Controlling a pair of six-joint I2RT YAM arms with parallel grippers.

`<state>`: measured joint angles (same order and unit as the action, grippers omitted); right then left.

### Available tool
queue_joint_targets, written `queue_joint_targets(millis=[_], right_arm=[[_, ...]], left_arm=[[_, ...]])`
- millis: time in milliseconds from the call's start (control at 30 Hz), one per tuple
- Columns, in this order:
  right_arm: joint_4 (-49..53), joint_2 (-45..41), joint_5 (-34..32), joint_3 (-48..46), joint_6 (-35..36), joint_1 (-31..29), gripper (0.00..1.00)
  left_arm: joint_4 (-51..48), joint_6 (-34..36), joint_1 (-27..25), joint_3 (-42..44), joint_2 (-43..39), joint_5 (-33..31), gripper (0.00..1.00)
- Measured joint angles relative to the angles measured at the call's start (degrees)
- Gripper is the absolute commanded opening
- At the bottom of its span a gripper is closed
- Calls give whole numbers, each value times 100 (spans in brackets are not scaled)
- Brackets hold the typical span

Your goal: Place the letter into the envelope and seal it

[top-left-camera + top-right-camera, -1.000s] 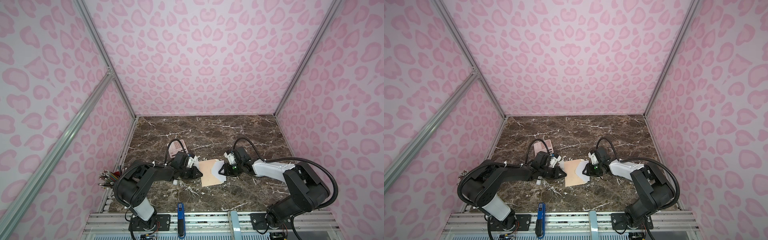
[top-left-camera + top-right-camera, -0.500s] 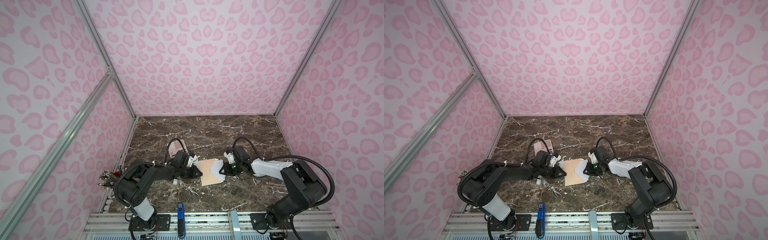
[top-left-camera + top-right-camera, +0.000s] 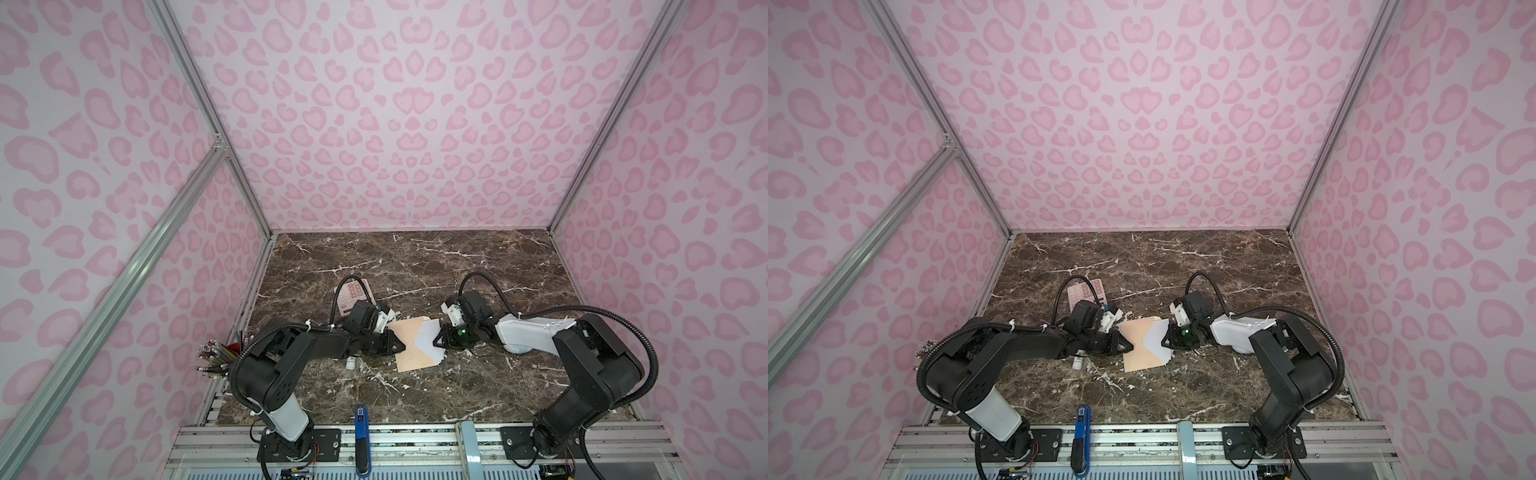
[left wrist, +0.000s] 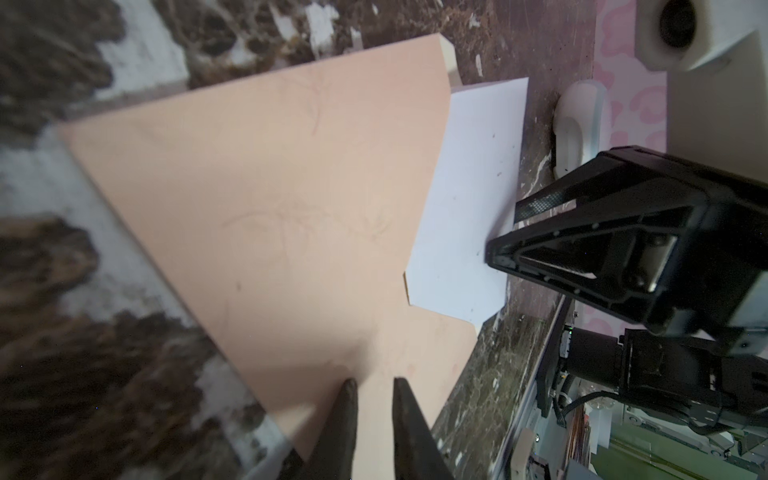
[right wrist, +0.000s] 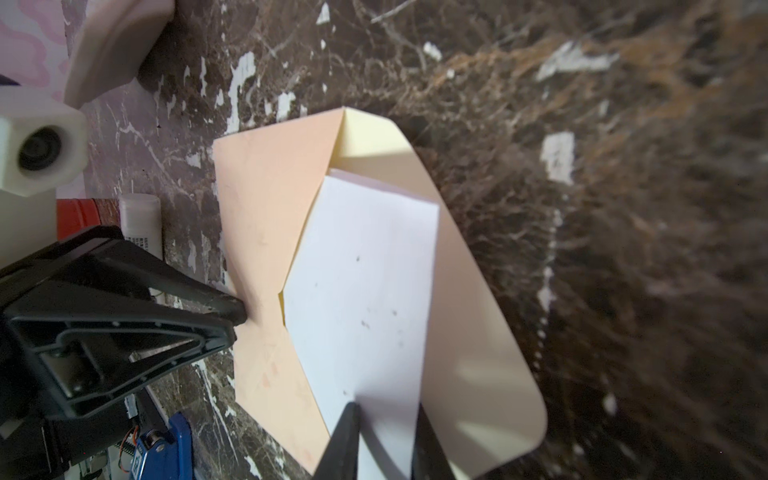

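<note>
Directly under the tips of the right gripper (image 5: pixel 386 409): the letter (image 5: pixel 365 291), outer end sticking out of the envelope (image 5: pixel 262 216), inner end already tucked beneath the slanted edges of the pocket. Jaws there a narrow slit apart, both tips laid on the sheet, nothing pinched between them. Same at the left gripper (image 4: pixel 374 386): narrow slit, tips set on the envelope's closed edge, seemingly pinning, not clamping.

Way in for the sheet: straight ahead of the right gripper, toward the left one. Crosswise to that line: the envelope's long axis, with the mouth squarely facing the right tool and the closed edge backed against the left. Nearer to the letter: the right arm. Better placed for bracing: the left.

Edges to mind: the V-notch of the mouth just ahead of the right tips, a likely snag for the sheet's corners; the cream flap (image 5: pixel 478 332), spread beneath the sheet, not yet folded over. Calls for a flat, straight push, no twist.

Open room: bare marble table (image 3: pixel 415 270) behind the right tool and on both its flanks. Tighter around the left: a white tube (image 3: pixel 351 364) just beside its body on one flank, a pink calculator (image 3: pixel 353 296) near on the other.
</note>
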<state>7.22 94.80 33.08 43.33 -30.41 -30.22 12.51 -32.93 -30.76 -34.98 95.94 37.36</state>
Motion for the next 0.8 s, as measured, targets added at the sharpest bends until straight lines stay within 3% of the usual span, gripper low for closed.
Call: queue_joint_targets(millis=[267, 467, 800], right_arm=[[122, 37, -28, 76, 35, 0, 22], [179, 59, -48, 114, 61, 0, 21], [212, 57, -52, 122, 103, -4, 21]], left_arm=[[-380, -4, 0, 0, -892, -129, 48], [-793, -2, 0, -17, -1250, -380, 53], [-988, -48, 116, -17, -868, -704, 55]])
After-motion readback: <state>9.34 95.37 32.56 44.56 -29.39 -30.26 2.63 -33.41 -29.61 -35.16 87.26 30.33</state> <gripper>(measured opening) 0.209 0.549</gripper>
